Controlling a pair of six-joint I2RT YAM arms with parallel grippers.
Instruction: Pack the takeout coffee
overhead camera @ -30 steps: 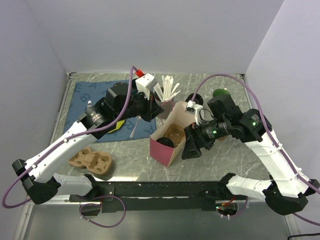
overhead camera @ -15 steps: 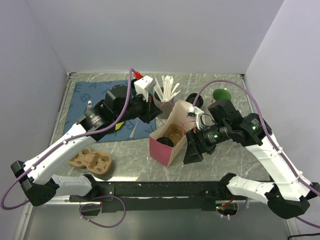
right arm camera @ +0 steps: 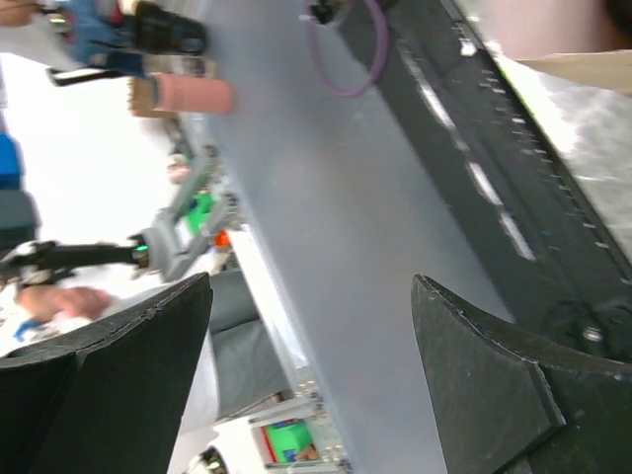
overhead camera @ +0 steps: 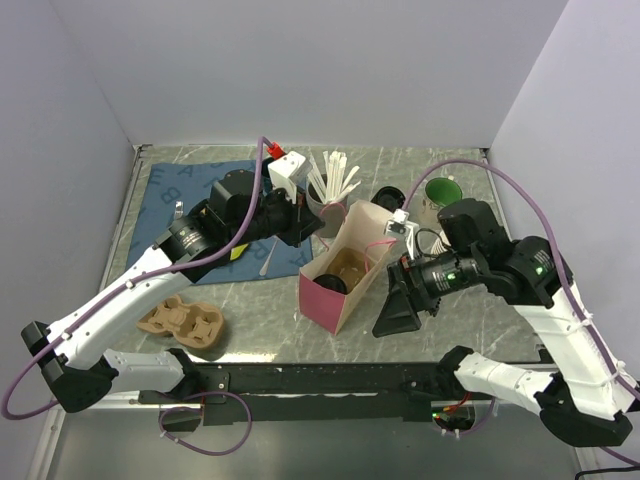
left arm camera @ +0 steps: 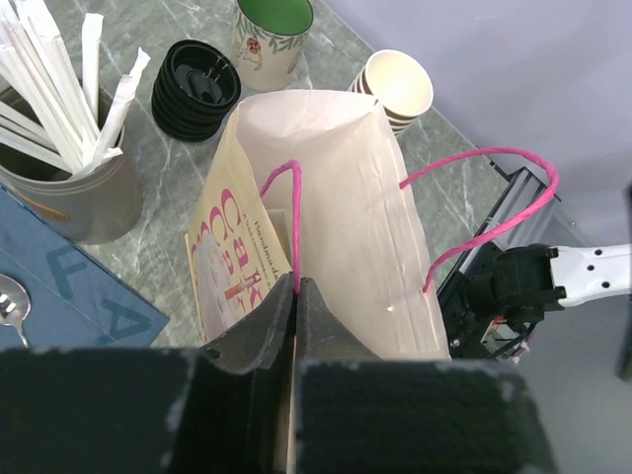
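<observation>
The pink-and-tan paper bag [overhead camera: 345,262] stands open at the table's middle. Inside it, a round black lid that looks like the takeout coffee [overhead camera: 333,284] sits beside a tan cup carrier [overhead camera: 353,266]. My left gripper [overhead camera: 300,226] is at the bag's far-left rim. In the left wrist view this left gripper [left arm camera: 296,286] is shut on the bag's pink handle [left arm camera: 289,212]; the bag's inside is hidden there. My right gripper [overhead camera: 395,310] hangs open and empty just right of the bag, pointing toward the near edge. The right wrist view shows its spread fingers [right arm camera: 148,341], the table's edge, a corner of the bag and the room beyond.
A holder of white wrapped straws [overhead camera: 328,192], a stack of black lids [overhead camera: 388,198] and a green-lined mug [overhead camera: 438,192] stand behind the bag. A stack of lidless tan cups [left arm camera: 397,87] is near the mug. A blue mat [overhead camera: 185,195] and a spare carrier [overhead camera: 180,322] lie at left.
My right arm has drawn back from the bag, to the right and toward the near edge, its gripper staying open. The left gripper keeps its hold on the handle.
</observation>
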